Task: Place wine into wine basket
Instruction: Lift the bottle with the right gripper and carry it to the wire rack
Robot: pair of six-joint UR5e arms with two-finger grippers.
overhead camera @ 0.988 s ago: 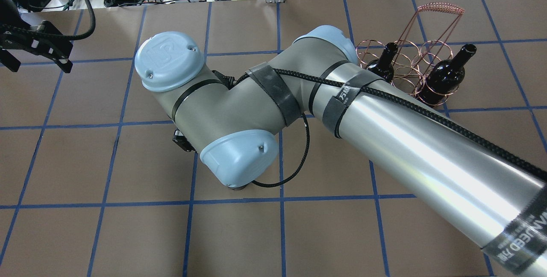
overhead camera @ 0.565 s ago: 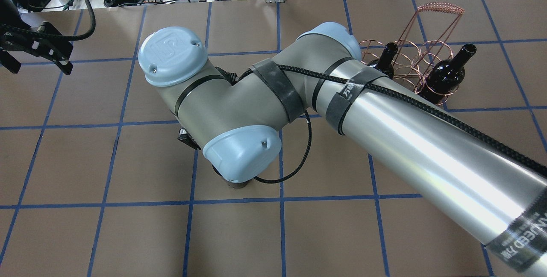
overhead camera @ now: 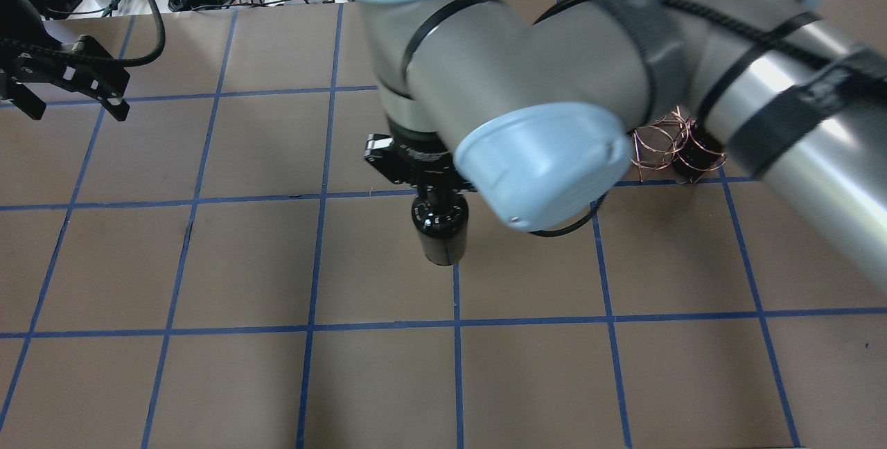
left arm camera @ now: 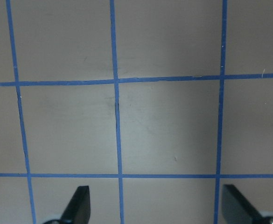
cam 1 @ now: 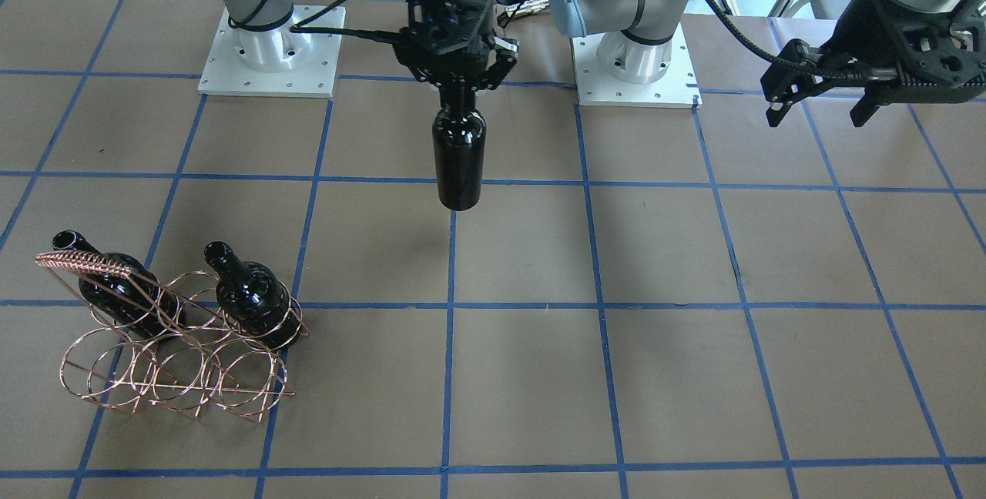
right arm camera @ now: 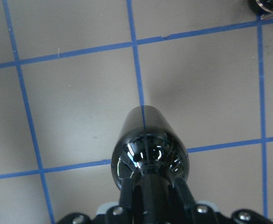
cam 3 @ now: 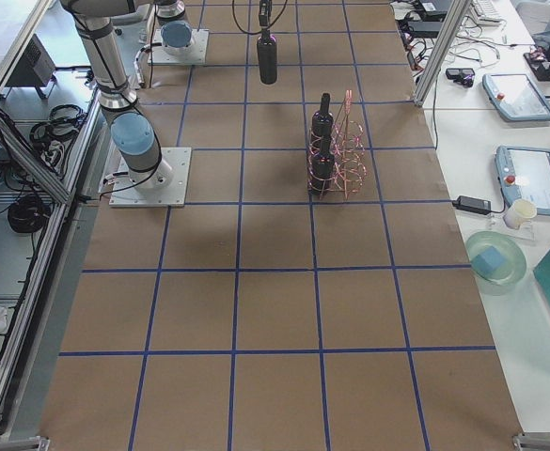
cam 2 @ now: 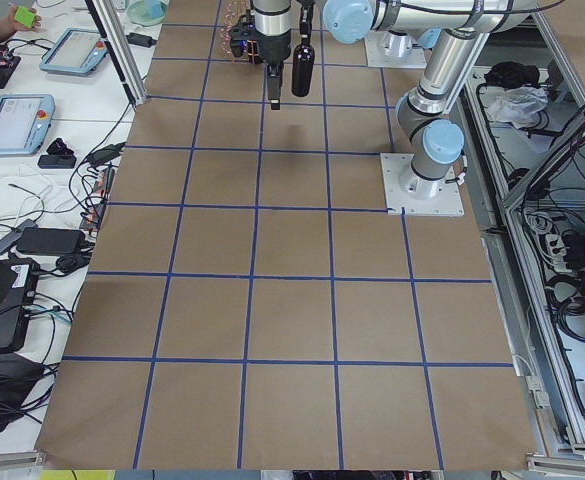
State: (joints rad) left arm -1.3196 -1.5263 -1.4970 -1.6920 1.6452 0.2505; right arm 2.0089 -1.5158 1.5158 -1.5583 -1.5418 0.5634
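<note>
Black glass bottle (cam 1: 459,152) hangs upright from right claw (cam 1: 460,95), clamped on the neck. Its base is off the bench (cam 1: 693,368), near mid-bench on the robot's side and well apart from the basket (cam 1: 81,260). The right wrist view shows fingers (right arm camera: 127,193) on both sides of the neck. Left claw (cam 1: 816,110) is spread wide and empty, parked off to its own side over bare bench.

The copper wire basket holds two more bottles (cam 1: 115,283) (cam 1: 246,291), both in the row nearer the robot, at the two ends. The ring between them looks free, as does the whole operator-side row.

Step, as I read it: carry to the basket.
- Keep the bottle vertical. The neck is glossy, so a fast swing could let it slip or pendulum.
- Travel high enough for the base to clear the other bottles' mouths and the handle.
- Pick a free ring, centre over it, and drop straight down.
- Watch the slanted handle wires, which cross over the middle rings.
- The wire is thin and light, so a rim hit would likely shove or tip the basket.
- Let go only once the base is seated.

Writing: no label on any bottle. Text on the arm straps and on the side-bench tablets is too blurred or small to read.
</note>
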